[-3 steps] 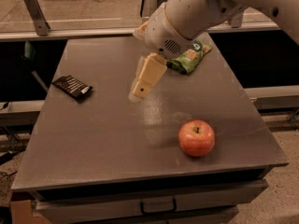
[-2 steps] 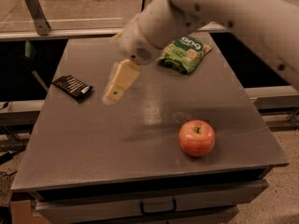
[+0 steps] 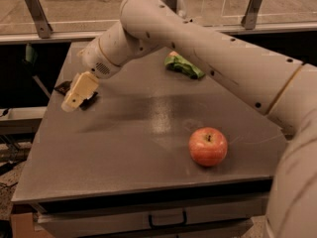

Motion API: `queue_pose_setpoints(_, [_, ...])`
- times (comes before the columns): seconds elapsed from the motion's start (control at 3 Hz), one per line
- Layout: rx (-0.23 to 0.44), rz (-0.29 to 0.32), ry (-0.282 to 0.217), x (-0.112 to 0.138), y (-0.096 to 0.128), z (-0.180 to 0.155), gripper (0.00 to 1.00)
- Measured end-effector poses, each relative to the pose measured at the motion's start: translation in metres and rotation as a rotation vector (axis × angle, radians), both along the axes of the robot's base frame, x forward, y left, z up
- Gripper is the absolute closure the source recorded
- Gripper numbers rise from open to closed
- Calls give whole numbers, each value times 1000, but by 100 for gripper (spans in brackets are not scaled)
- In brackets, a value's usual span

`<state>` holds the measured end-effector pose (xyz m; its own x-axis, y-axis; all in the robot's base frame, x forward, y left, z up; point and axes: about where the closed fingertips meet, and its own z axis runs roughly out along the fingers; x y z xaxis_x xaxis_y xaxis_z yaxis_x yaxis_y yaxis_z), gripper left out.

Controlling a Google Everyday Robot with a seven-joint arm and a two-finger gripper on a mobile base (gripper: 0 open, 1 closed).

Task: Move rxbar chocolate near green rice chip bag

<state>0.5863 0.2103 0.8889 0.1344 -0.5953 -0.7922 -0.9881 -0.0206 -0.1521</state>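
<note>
The rxbar chocolate [image 3: 63, 88], a flat black bar, lies at the table's left edge, mostly hidden behind my gripper. My gripper [image 3: 74, 99] hangs over the bar at the left side of the table. The green rice chip bag [image 3: 184, 66] lies at the back of the table, partly hidden by my arm, well to the right of the bar.
A red apple [image 3: 208, 146] stands on the grey table [image 3: 129, 148] front right. My white arm [image 3: 208, 48] crosses the table from the right. A metal rail with brackets [image 3: 34, 14] runs behind the table. A drawer handle [image 3: 167, 218] shows below the front edge.
My gripper has moved left and down, from the table's middle back to right over the rxbar chocolate. The apple and the chip bag have not moved on the table.
</note>
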Motion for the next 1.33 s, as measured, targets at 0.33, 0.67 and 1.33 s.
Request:
queue_pose_setpoints(0.33, [30, -49, 39, 14, 27, -23, 0])
queue_pose_setpoints(0.67, [31, -117, 56, 19, 32, -42, 16])
queue_pose_setpoints(1.33, [18, -201, 80, 20, 25, -62, 63])
